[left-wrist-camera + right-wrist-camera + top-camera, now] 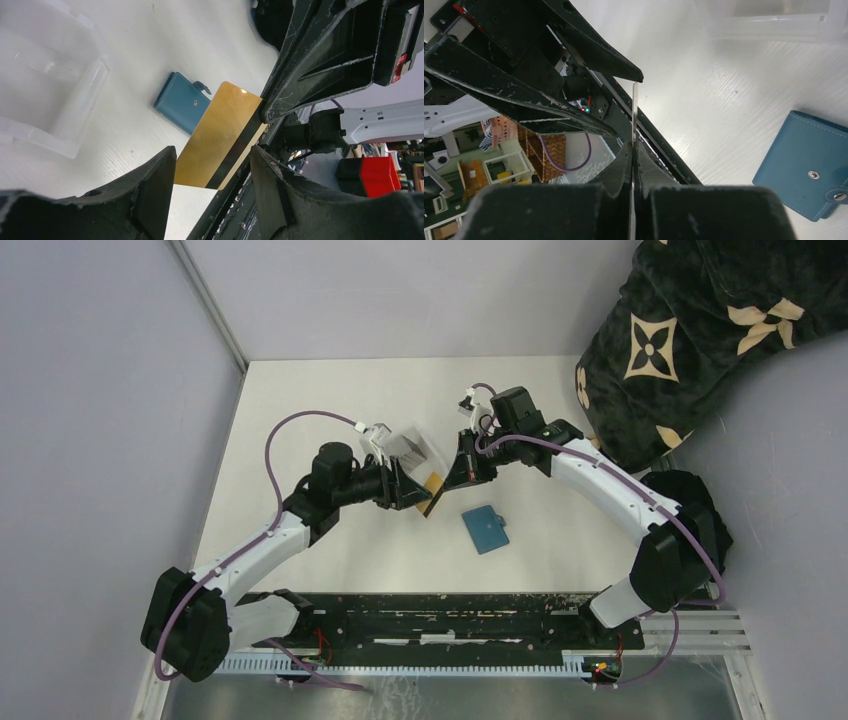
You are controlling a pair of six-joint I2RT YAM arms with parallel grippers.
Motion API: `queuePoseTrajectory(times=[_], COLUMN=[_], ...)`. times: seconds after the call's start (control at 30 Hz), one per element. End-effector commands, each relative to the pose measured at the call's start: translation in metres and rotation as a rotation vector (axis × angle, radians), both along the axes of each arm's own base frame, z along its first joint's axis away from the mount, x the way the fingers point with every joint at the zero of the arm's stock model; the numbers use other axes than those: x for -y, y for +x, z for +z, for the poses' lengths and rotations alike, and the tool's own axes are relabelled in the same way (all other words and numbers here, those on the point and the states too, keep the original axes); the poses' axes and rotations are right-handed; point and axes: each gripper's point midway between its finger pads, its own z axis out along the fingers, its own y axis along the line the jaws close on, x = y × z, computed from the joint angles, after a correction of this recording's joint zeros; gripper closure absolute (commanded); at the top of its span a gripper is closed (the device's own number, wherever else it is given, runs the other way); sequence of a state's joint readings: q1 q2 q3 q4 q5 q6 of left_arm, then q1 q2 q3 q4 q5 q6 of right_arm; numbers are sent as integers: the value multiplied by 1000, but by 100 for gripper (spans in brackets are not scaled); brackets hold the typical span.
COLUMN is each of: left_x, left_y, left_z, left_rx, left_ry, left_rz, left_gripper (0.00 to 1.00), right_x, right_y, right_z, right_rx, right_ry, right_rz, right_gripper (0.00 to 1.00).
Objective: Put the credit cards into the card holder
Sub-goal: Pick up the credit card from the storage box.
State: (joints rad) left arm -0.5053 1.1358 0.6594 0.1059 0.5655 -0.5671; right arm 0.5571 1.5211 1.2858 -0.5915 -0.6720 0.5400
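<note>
Gold-yellow credit card (220,135) is pinched edge-on by the right gripper (633,150) above the table (340,390), both arms reaching inward. The left gripper (212,150) is spread, 1 finger each side of the card. The card holder (486,529) lies closed on the table.

No words or numbers could be read anywhere. The gold card (220,135) showed only a plain gold face and a black stripe, with no letters to read. The teal wallet (180,102) showed no name. The dark blanket (700,330) had tan flower and star shapes, but no readable letters.
</note>
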Motion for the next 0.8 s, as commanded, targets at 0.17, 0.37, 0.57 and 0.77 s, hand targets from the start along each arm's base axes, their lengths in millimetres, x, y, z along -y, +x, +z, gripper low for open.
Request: queuePoseTrajectory(times=[0.17, 0.37, 0.57, 0.77], left_x=[9, 6, -1, 1], left_y=[-12, -11, -8, -13], left_z=[4, -2, 6, 7], left_rx=[24, 5, 10, -23], left_ry=[-36, -18, -41, -82], left_rz=[-120, -123, -126, -176], left_gripper=[47, 43, 40, 59], right_x=[-7, -7, -6, -13], right_y=[-1, -2, -7, -5], right_z=[20, 20, 10, 11], right_rx=[-27, -51, -81, -110], right_ry=[142, 171, 176, 217], right_rz=[39, 45, 51, 67], right_gripper=[99, 99, 99, 99])
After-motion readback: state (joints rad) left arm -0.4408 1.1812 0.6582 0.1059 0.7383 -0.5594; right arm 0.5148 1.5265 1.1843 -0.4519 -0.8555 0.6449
